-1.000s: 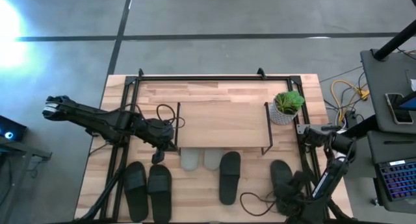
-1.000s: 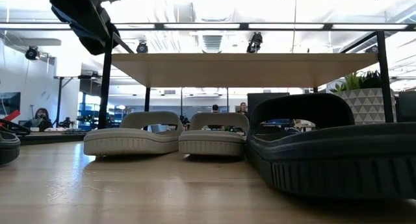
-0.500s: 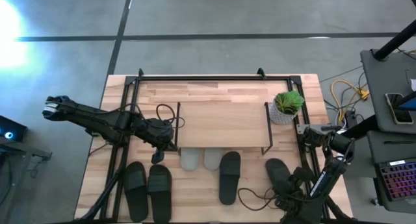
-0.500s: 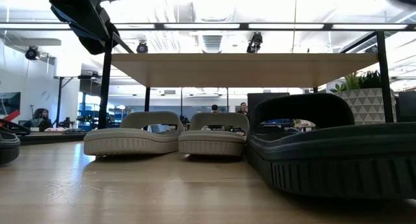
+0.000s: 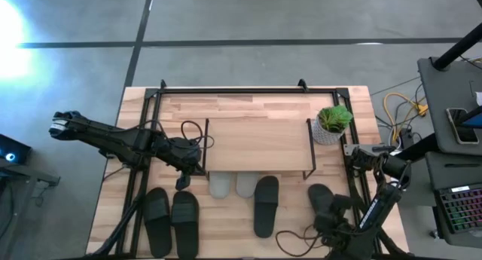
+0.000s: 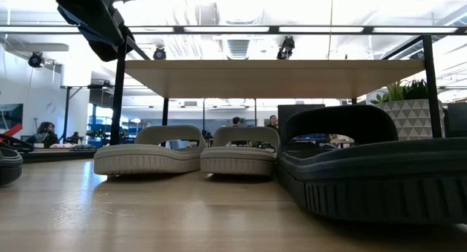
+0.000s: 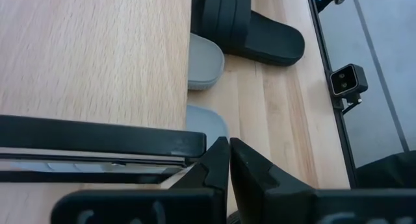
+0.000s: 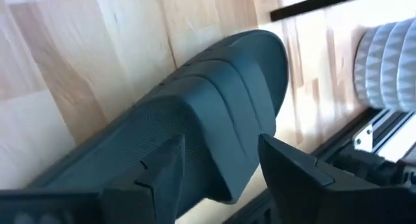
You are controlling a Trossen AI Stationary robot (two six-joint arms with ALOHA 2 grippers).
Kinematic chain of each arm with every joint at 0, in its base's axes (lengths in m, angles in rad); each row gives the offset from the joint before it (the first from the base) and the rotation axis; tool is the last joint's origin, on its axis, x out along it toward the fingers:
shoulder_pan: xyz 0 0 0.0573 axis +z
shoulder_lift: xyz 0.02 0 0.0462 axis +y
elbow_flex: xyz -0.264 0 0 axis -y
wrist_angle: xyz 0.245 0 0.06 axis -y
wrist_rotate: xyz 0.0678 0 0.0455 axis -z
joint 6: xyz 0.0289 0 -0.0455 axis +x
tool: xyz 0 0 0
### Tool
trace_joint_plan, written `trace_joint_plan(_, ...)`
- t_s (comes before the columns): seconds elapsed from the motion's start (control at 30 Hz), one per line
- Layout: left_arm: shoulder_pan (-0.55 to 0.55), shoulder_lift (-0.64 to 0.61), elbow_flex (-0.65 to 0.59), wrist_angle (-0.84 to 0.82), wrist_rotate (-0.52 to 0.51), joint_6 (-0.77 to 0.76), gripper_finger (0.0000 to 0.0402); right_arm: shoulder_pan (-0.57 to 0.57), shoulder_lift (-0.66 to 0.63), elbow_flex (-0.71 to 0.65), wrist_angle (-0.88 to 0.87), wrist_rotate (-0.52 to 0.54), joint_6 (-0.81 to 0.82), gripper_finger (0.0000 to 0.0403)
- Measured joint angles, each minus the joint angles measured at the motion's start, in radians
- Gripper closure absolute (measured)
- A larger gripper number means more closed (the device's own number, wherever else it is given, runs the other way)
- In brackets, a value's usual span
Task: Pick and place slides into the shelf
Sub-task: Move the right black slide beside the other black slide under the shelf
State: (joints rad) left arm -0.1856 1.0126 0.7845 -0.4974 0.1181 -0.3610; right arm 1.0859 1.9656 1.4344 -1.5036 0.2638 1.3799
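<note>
We see the right gripper [image 8: 218,175] partly open over a black slide [image 8: 195,113] near the table's right front edge. The left gripper [image 7: 227,162], fingers pressed together, hangs at the shelf [image 5: 257,143]'s left end; the grey slides [image 6: 186,151] rest beneath its board.

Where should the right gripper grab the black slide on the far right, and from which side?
Probably across the wide strap, from above. The black slide lies flat, sole down, near the table's right edge, and its strap arches up as the one raised part. The right gripper is open with its fingers still above the slide.
</note>
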Motion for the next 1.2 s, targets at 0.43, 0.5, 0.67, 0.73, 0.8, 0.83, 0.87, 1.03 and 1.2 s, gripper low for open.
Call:
trace_joint_plan(0.43,0.000,0.000,0.000,0.050,0.000,-0.001,0.0402,-0.007,0.000,-0.091,0.037,0.053,-0.082,0.0212)
trace_joint_plan(0.5,0.000,0.000,0.000,0.050,0.000,-0.002,0.0402,-0.007,0.000,-0.112,0.048,0.053,-0.083,0.0215)
trace_joint_plan(0.67,0.000,0.000,0.000,0.048,0.000,-0.003,0.0402,-0.012,0.000,-0.138,0.057,0.052,-0.059,0.0239)
trace_joint_plan(0.73,0.000,0.000,0.000,0.048,0.000,-0.003,0.0402,-0.018,0.000,-0.139,0.056,0.052,-0.056,0.0259)
trace_joint_plan(0.8,0.000,0.000,0.000,0.048,0.000,-0.003,0.0402,-0.024,0.000,-0.140,0.057,0.052,-0.053,0.0286)
trace_joint_plan(0.83,0.000,0.000,0.000,0.048,0.000,-0.003,0.0402,-0.028,0.000,-0.141,0.056,0.051,-0.053,0.0301)
trace_joint_plan(0.87,0.000,0.000,0.000,0.048,0.000,-0.003,0.0402,-0.033,0.000,-0.141,0.056,0.051,-0.053,0.0317)
trace_joint_plan(1.03,0.000,0.000,0.000,0.048,0.001,-0.026,0.0402,-0.064,0.000,-0.141,0.064,0.019,-0.036,0.0385)
trace_joint_plan(1.2,0.000,0.000,0.000,0.048,0.001,-0.026,0.0402,-0.087,-0.001,-0.099,0.072,0.006,-0.051,0.0390)
